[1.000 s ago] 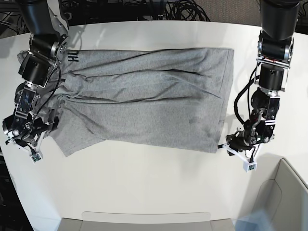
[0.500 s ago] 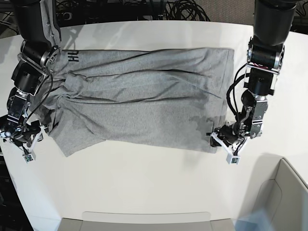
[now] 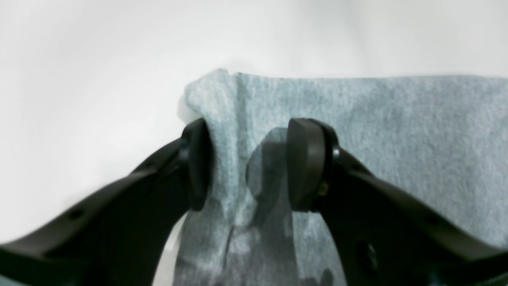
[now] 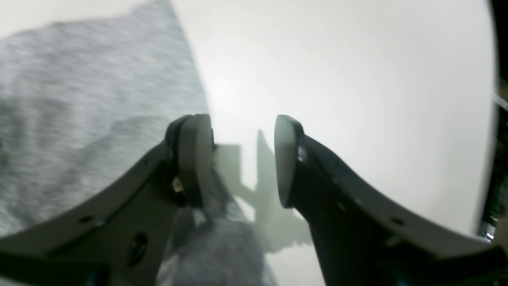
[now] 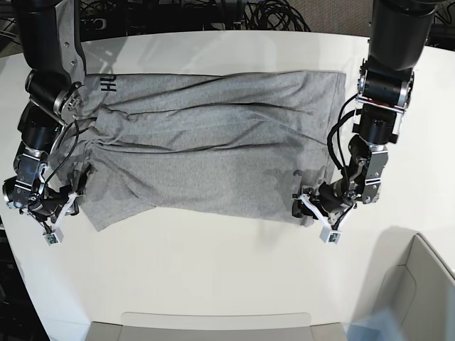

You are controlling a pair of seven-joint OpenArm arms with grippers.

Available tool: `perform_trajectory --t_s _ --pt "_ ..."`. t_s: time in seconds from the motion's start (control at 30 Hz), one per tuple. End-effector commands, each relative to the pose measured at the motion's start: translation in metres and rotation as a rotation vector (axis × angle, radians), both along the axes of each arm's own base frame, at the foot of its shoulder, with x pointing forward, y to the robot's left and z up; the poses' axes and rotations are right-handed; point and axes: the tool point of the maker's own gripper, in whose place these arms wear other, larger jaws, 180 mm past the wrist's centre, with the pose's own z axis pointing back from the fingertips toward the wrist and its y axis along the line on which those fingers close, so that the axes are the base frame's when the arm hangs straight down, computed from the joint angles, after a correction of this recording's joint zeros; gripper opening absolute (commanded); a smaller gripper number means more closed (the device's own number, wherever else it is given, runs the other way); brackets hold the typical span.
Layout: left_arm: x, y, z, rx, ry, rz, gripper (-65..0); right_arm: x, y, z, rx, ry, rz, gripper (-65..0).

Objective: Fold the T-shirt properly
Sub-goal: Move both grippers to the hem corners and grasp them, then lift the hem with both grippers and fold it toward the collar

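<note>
Lining up both corner grabs for the first fold

I see the T-shirt spread flat on the white surface; my left tool stands spread with the near hem corner between its pads, not yet pinched, while my right tool is spread over bare surface just beside the sleeve edge. Next I'd judge: pinch left, nudge right onto cloth
</note>
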Motion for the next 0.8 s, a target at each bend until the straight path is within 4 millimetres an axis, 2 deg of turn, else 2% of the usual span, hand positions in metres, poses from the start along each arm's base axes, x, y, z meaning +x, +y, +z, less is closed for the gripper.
perform_trajectory --t_s 0.0,0.1,0.17,0.27,0.37,0.47,0.53,0.67,0.77 --pt "-0.004 0.002 -0.002 0.024 0.040 -0.018 -30.1 0.016 -0.002 0.023 0.017 -0.068 0.005 -39.0" --pt "-0.008 0.003 -0.007 0.026 0.051 -0.018 -30.1 0.025 0.009 0.019 0.068 -0.086 -0.002 -39.0" --pt "-0.011 0.003 -0.010 0.026 0.057 -0.016 -30.1 0.031 0.003 0.013 0.074 -0.121 -0.077 -39.0" --pt "-0.012 0.003 -0.011 0.026 0.058 -0.016 -30.1 0.029 0.001 -0.006 0.098 -0.143 -0.150 -39.0" --pt "-0.012 0.004 -0.011 0.026 0.060 -0.014 -30.1 0.027 -0.017 -0.005 0.074 -0.173 -0.205 -39.0" --pt "-0.012 0.005 -0.011 0.026 0.059 -0.012 -30.1 0.026 -0.018 -0.005 0.064 -0.164 -0.201 -39.0" --pt "-0.012 0.005 -0.011 0.026 0.059 -0.012 -30.1 0.023 -0.012 -0.013 0.034 -0.126 -0.165 -39.0" --pt "-0.012 0.005 -0.011 0.026 0.059 -0.012 -30.1 0.004 0.014 -0.052 0.042 -0.001 -0.104 -39.1" --pt "-0.012 0.005 -0.011 0.028 0.060 -0.011 -30.2 0.004 0.031 -0.060 0.054 0.014 -0.079 -39.1"
